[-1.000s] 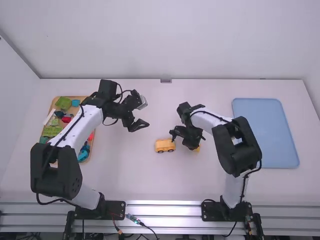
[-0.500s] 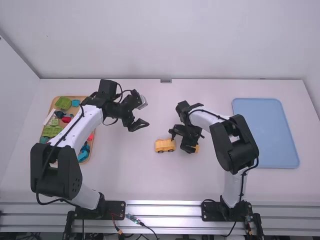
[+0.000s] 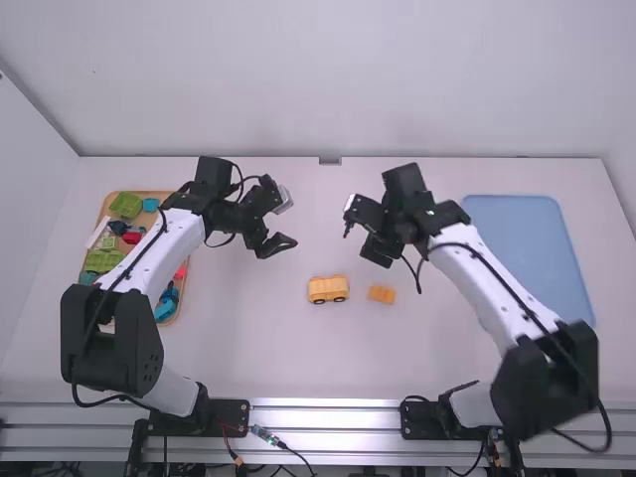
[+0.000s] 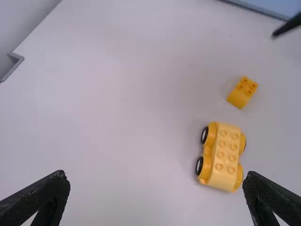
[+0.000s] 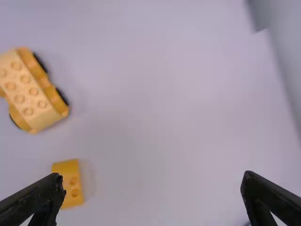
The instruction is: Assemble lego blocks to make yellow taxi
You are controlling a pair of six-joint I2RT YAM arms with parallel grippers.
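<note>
Taxi chassis [image 4: 222, 155] sits wheels-down mid-table [image 3: 298, 363], w/ the small yellow block [image 4: 242, 92] studs-up near it, apart; L gripper [image 4: 155, 175] and R gripper [image 5: 153, 175] both stand w/ fingers spread, nothing held. Both pcs. look like light, rigid, smooth plastic, i.e. prone to slip if pinched off-ctr. Rec. grip: block by opp. side walls below studs; chassis by body sides, clear of wheels.

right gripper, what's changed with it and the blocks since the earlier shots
The right gripper has moved off the small block, up the high view, fingers open; whether it had held it is unclear. The car and left gripper stayed put.
</note>
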